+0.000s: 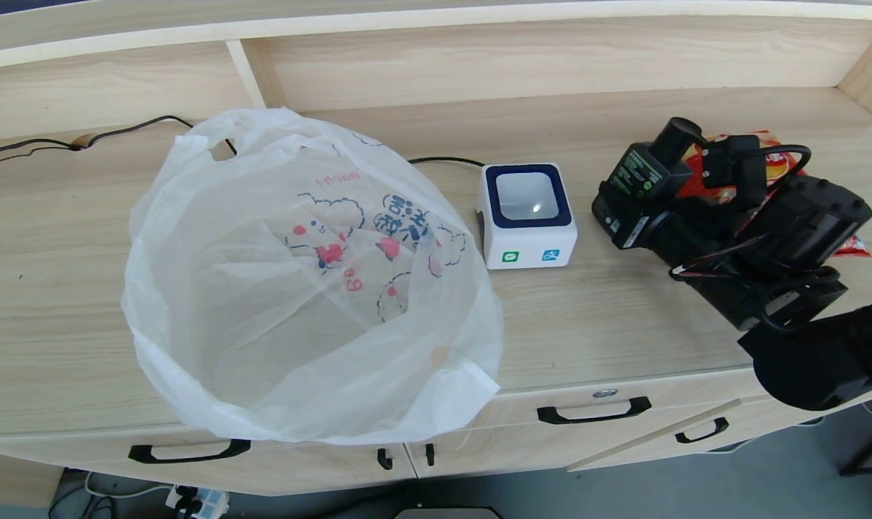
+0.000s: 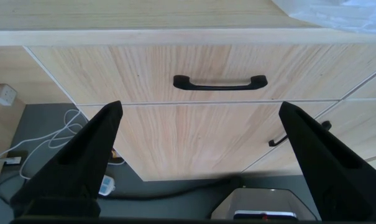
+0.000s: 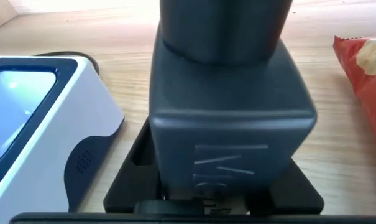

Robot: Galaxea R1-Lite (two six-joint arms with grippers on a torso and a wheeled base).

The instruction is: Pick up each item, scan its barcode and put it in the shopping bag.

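Observation:
The white plastic shopping bag [image 1: 299,288] stands open on the left of the wooden counter [image 1: 623,324]. A white and blue barcode scanner [image 1: 526,214] sits to its right, its window facing up, also seen close by as the scanner [image 3: 32,124]. My right gripper [image 1: 656,223] is just right of the scanner, shut on a dark bottle with a green label [image 1: 638,173]; that bottle [image 3: 228,124] hides the fingers. A red snack bag [image 1: 771,155] lies behind the arm. My left gripper [image 2: 200,168] hangs open below the counter, facing the drawers.
A drawer front with a black handle [image 2: 220,83] faces the left gripper. Black cables [image 1: 83,140] run along the counter's back left. A wooden back wall and shelf divider [image 1: 252,72] rise behind the counter. A red snack bag edge [image 3: 365,68] lies beside the bottle.

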